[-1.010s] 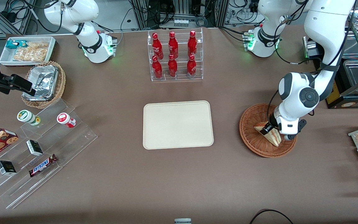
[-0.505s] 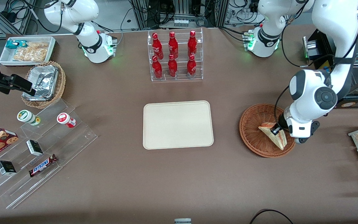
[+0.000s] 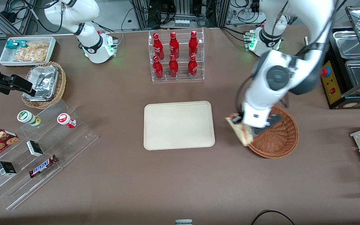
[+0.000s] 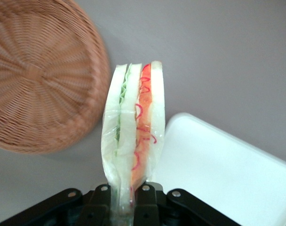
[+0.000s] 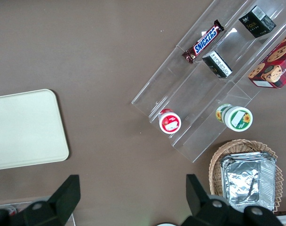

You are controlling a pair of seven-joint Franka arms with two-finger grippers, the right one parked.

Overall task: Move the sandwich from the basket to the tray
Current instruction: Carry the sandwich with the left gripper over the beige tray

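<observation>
Lifted clear of the basket (image 3: 277,137) since the earlier pictures and carried sideways toward the tray (image 3: 179,125); arm now swung over the basket's tray-side rim instead of its outer edge. Basket left empty, wicker floor bare in both views.

Sandwich (image 3: 240,131) now in the air, hanging over the basket's rim on the side facing the tray, with bare table (image 3: 223,175) between it and the tray's near edge. Pincer (image 4: 126,200) pressed together on 1 end of the wedge, pinching the wrapped bread so that the cut face with its red and green layers stands out away from the wrist. In the wrist view, sandwich (image 4: 133,127) seen between basket (image 4: 39,75) and tray (image 4: 227,174), touching neither.

Step in hand, by the look of it: transfer, midway, pick done and placing not yet begun.

Next move likely calls for more travel toward the parked arm's end until well inside the tray's rim, then a descent low enough to set the wedge down before releasing. Worth minding: grip only on 1 end, so the wedge may sag or tip on release.
</observation>
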